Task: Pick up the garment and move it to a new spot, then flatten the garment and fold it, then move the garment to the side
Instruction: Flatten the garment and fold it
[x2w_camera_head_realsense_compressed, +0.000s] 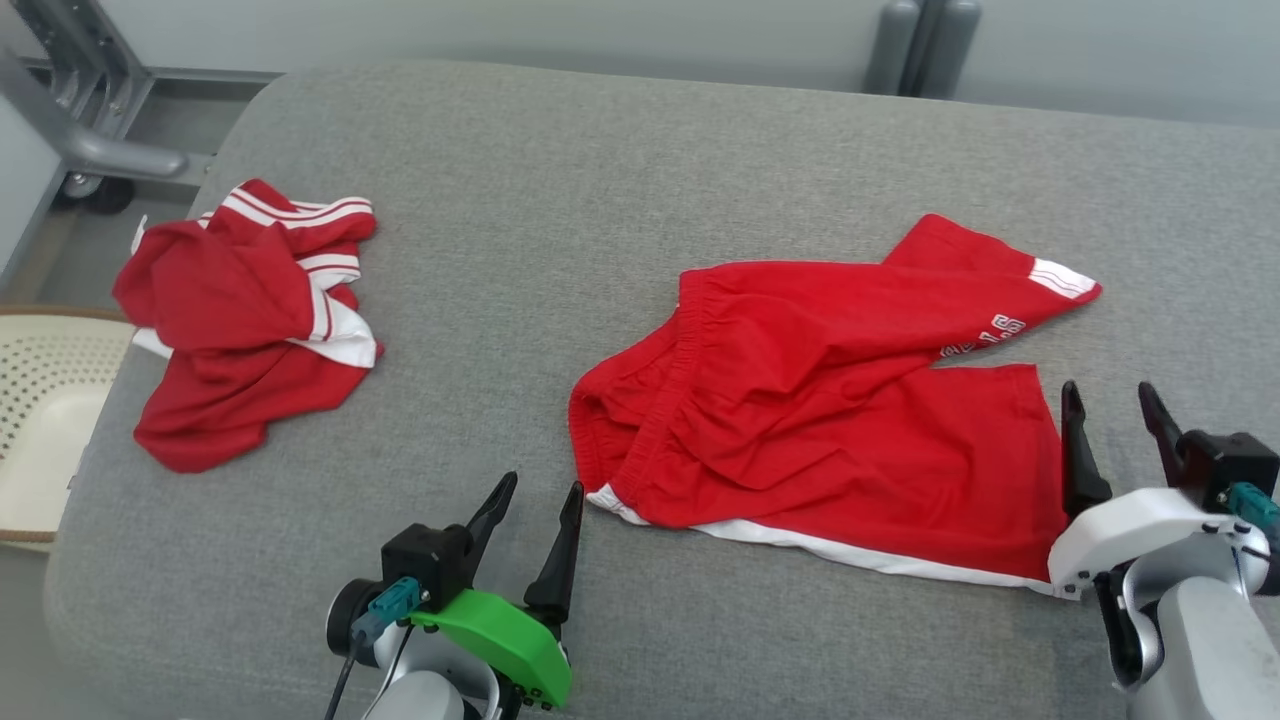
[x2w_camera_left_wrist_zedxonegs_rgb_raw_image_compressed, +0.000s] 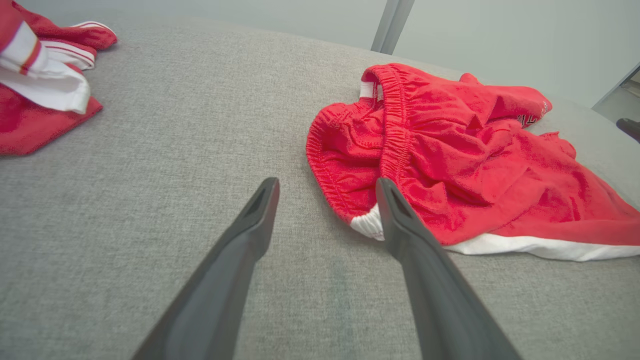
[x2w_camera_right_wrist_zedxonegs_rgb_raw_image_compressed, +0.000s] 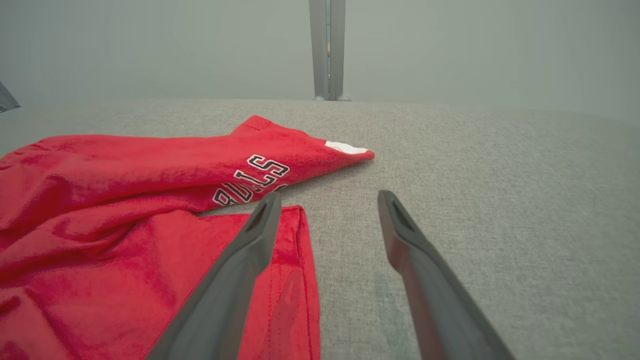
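Left gripper (x2w_camera_head_realsense_compressed: 542, 485), near left: green shell over a pale forearm, teal connector at its side, two long dark tapering fingers spread wide, nothing between them, angled up and rightwards; in the left wrist view the left gripper (x2w_camera_left_wrist_zedxonegs_rgb_raw_image_compressed: 327, 182) hangs low over the cloth-covered top, its right-hand finger just beside the white-edged corner of the shorts, contact not determinable. Right gripper (x2w_camera_head_realsense_compressed: 1109, 388), near right: white shell, black mount, fingers likewise parted wide and empty, pointing away from the robot; in the right wrist view the right gripper (x2w_camera_right_wrist_zedxonegs_rgb_raw_image_compressed: 328, 196) has its left finger over the hem of the nearer leg and its right finger over bare upholstery. Red shorts (x2w_camera_head_realsense_compressed: 820, 400), the task's garment: soft matte knit, lying roughly flat but creased at mid-right of the surface, between the two grippers; gathered elastic waistband (x2w_camera_left_wrist_zedxonegs_rgb_raw_image_compressed: 395, 120) turned toward the left gripper, white band along the near edge, legs spread rightwards, the farther one ending in a white cuff and bearing black-and-white outlined lettering (x2w_camera_right_wrist_zedxonegs_rgb_raw_image_compressed: 252, 177), partly folded under. Grey upholstered surface (x2w_camera_head_realsense_compressed: 600, 180): coarse woven fabric, padded, rounded corners. Second red garment (x2w_camera_head_realsense_compressed: 240, 320): crumpled heap with white stripes, at far left, well apart from the shorts. Cream perforated basket (x2w_camera_head_realsense_compressed: 40, 400): beyond the left edge, lower. Grey metal frame (x2w_camera_head_realsense_compressed: 90, 150): far left corner, with a dark caster. Grey upright post (x2w_camera_right_wrist_zedxonegs_rgb_raw_image_compressed: 327, 50): behind the far edge, against a pale wall.
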